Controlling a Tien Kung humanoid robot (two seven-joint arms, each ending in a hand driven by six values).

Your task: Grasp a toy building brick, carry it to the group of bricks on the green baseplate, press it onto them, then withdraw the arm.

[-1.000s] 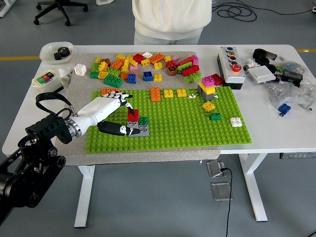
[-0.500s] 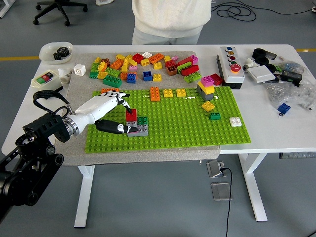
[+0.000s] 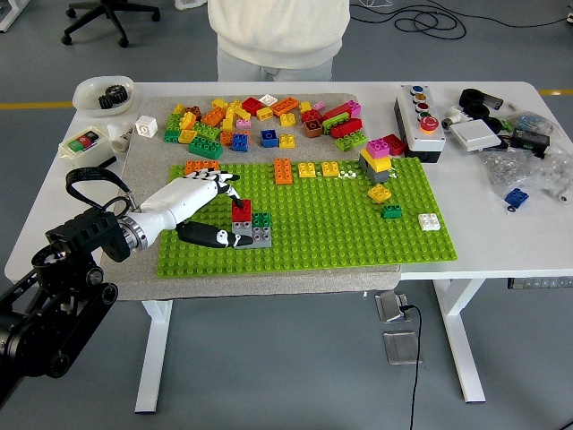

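Observation:
My left hand (image 3: 231, 215), white-shelled on a black arm, reaches in from the lower left over the green baseplate (image 3: 340, 224). Its fingers (image 3: 224, 185) curve over the back of a red brick (image 3: 242, 211), and its thumb lies along the front of the grey brick (image 3: 259, 236) beneath. The red brick stands on that grey brick, with a dark green brick (image 3: 261, 219) right beside it. The hand is open around this small stack. A heap of loose bricks (image 3: 260, 119) lies behind the baseplate.
Orange (image 3: 283, 169) and yellow bricks (image 3: 319, 168) and a pink-yellow-grey stack (image 3: 377, 158) stand on the plate's far side. A button box (image 3: 418, 119) and clutter sit at the right. A person (image 3: 273, 36) stands at the far edge.
My left hand stays at the red brick with almost no shift. The person at the far side has stepped to the left.

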